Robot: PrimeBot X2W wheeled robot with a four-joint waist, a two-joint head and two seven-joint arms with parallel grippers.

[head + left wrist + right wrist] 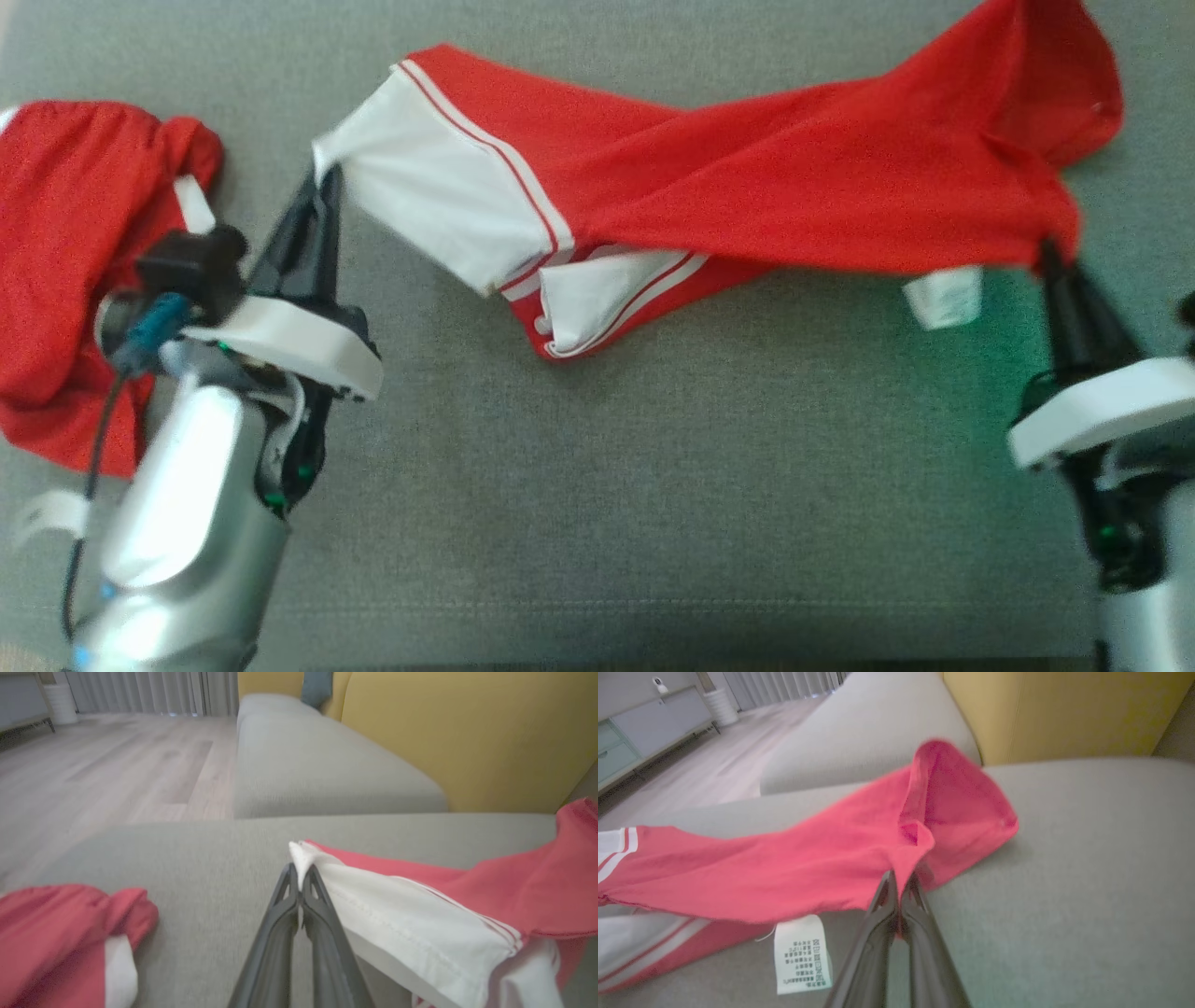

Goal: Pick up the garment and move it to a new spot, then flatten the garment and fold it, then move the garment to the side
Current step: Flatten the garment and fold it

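Note:
The garment (747,177) is red with white panels and thin stripes, stretched across the grey cushion (653,485) from upper left to upper right. My left gripper (322,182) is shut on the garment's white corner (299,854). At the right, my right gripper (1050,252) is shut on the red hem (906,868), next to a hanging white care label (801,954). The cloth sags and twists between the two grips, with a white striped fold (607,299) lying under the middle.
A second red garment (75,261) lies bunched at the cushion's left edge, beside my left arm. A yellow backrest (467,737) rises behind the cushion. Wooden floor (117,770) lies beyond the sofa's far side.

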